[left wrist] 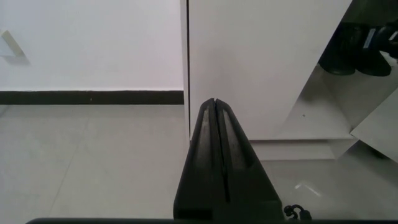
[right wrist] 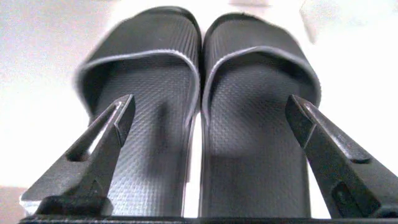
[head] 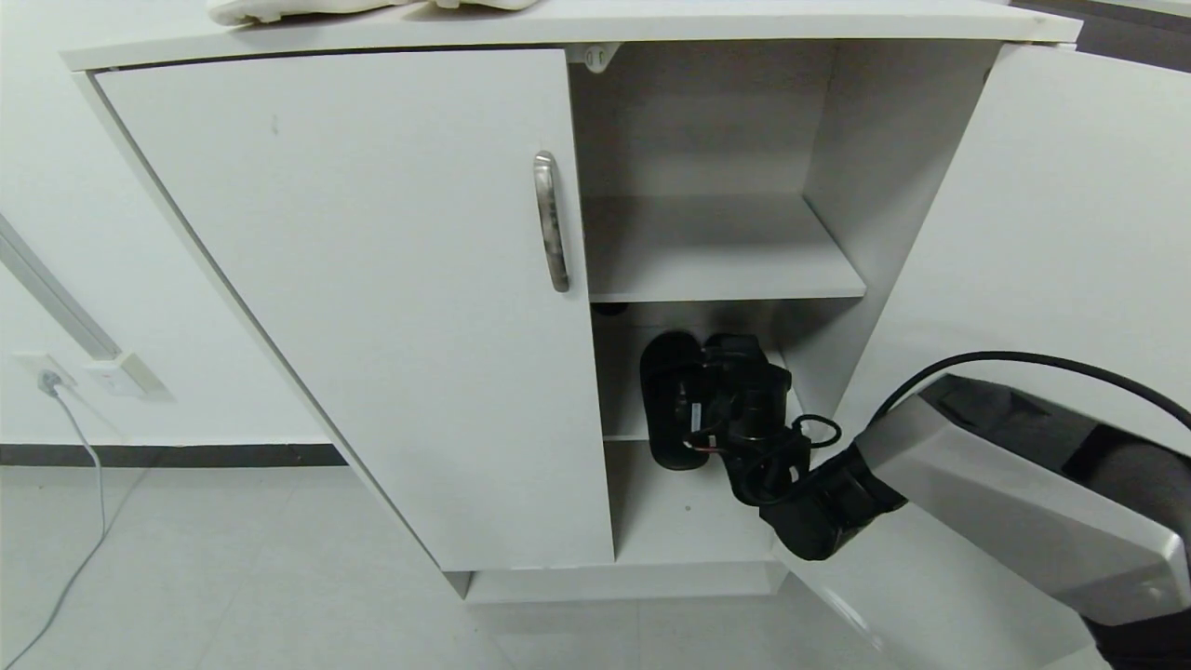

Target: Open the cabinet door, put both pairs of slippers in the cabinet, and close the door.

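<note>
Looking down from the head first. Right door (head: pixel 1042 233) of the cabinet (head: pixel 865 158) swung wide to leave a way in; left door (head: pixel 354 279) shut, its handle (head: pixel 551 221) untouched. Right hand (head: pixel 740 368) pushed deep into the low part, under the upper shelf (head: pixel 716 251), right over the dark slippers (head: pixel 672 400). Dark slippers lying flat on the lower shelf, one plain to see, the other mostly hidden under the hand. Set far in, most likely to let the door shut later without a bump. Pale slippers (head: pixel 279 9) up on the cabinet top at the edge of the view, probably the second pair, not yet put away.

Next, from the left wrist. Left hand (left wrist: pixel 214 104) closed tight, fingers pressed together, holding nothing. Hanging low over the floor (left wrist: pixel 93 155), in front of the shut left door and well apart from the dark slippers (left wrist: pixel 357 46). Kept back there, it seems, to stay out of the right arm's way.

Last, from the right wrist. Right hand (right wrist: pixel 208 109) spread wide, one finger (right wrist: pixel 106 137) at each outer side of the pair, squeezing nothing as far as can be told. Dark slippers (right wrist: pixel 249 124) side by side and touching, heels near, toes to the back. Spread like this most likely for letting go. Judged so far: door open, first pair in; second pair and closing the door not yet done.
</note>
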You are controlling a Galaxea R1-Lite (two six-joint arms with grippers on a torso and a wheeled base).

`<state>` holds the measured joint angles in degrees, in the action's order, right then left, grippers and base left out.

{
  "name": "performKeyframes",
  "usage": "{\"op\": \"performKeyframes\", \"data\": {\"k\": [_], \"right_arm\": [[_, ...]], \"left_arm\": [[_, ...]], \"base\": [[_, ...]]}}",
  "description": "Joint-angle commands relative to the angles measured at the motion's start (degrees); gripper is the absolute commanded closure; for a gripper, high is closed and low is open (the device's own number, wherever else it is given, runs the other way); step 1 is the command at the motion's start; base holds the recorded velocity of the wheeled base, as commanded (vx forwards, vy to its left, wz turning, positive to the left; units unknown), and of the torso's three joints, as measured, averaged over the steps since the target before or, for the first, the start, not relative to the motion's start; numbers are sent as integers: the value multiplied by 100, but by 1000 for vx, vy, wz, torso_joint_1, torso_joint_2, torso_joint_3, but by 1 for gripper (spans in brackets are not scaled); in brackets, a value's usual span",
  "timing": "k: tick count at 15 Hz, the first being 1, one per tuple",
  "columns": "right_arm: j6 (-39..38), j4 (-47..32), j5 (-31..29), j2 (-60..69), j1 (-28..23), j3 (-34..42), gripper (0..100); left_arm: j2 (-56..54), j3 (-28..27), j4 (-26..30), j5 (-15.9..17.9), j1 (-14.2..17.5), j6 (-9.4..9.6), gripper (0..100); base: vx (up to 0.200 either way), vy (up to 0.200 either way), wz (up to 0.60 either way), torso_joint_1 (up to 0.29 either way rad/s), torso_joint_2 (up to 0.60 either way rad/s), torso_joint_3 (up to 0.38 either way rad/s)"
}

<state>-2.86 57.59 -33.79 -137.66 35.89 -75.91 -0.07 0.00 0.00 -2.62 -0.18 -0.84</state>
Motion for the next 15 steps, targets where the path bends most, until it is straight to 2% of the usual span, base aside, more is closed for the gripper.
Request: {"op": "performKeyframes", "data": {"k": [1, 4, 6, 7, 15], "right_arm": [[-4, 288, -5, 564, 208, 771, 0], [40, 956, -31, 687, 463, 1694, 0], [216, 1316, -31, 723, 577, 2063, 0], [322, 1431, -31, 723, 603, 2089, 0], [366, 1650, -49, 767, 683, 2379, 0]], "left_arm": [[7, 0, 0, -2, 1, -4, 100], [7, 0, 0, 7, 1, -4, 100], [7, 0, 0, 7, 1, -13, 100], [7, 0, 0, -2, 1, -4, 100], [7, 0, 0, -28, 1, -13, 100]], "base": [[0, 0, 0, 0, 0, 0], [0, 0, 0, 0, 0, 0], [-200, 0, 0, 5, -2, 5], [-200, 0, 0, -2, 7, -2], [0, 0, 0, 0, 0, 0]]}}
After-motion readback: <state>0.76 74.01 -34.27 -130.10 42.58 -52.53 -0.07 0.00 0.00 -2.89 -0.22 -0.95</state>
